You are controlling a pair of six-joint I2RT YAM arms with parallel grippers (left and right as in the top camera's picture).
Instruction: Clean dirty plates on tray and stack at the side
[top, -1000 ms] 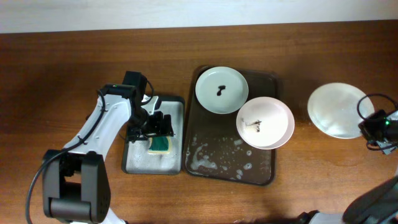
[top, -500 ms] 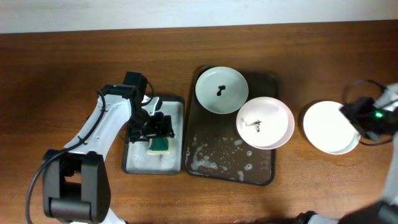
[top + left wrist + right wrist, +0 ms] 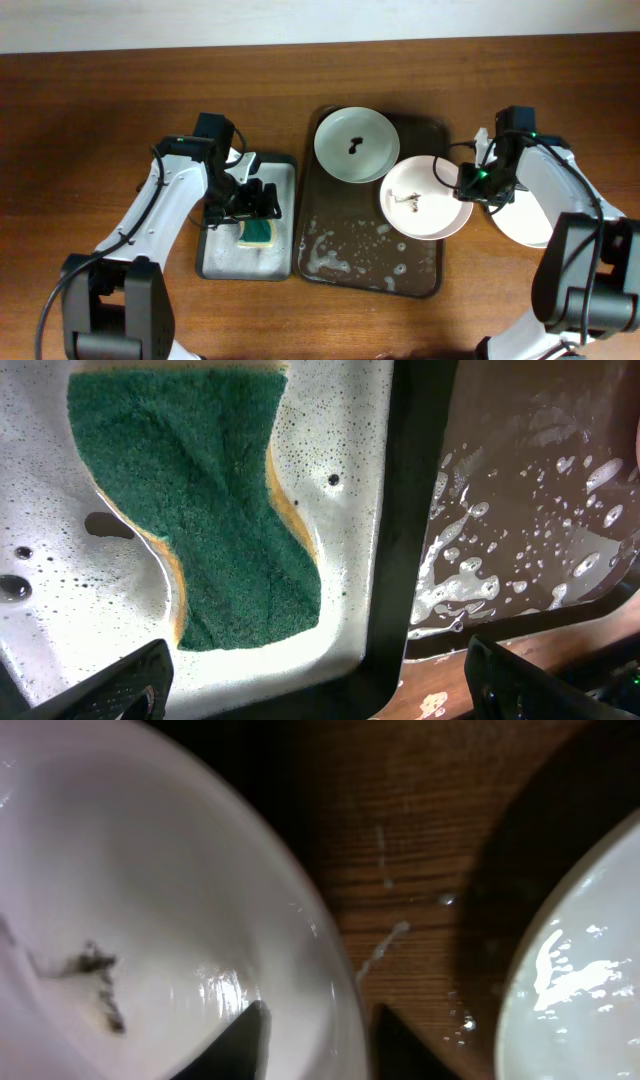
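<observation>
The dark brown tray [image 3: 350, 262] holds at its far end a pale green plate [image 3: 356, 145] with a dark smear and at its right a pale pink plate [image 3: 425, 197] with smears. A third, white plate [image 3: 528, 218] lies on the table at the right, partly under my right arm. My right gripper [image 3: 468, 185] is open and straddles the pink plate's right rim [image 3: 318, 1040], one finger inside the plate [image 3: 150, 900] and one outside. My left gripper [image 3: 245, 205] is open and empty over a green sponge [image 3: 190, 490].
The sponge [image 3: 258, 232] lies in a smaller grey tray [image 3: 220, 262] with soapy water, left of the brown tray. Foam covers the brown tray's near half [image 3: 520, 520]. Bare wood [image 3: 420, 850] separates the pink plate from the white plate [image 3: 580, 980].
My right arm has left the white plate on the table and moved left to the pink plate's right rim. The left arm has barely moved.
</observation>
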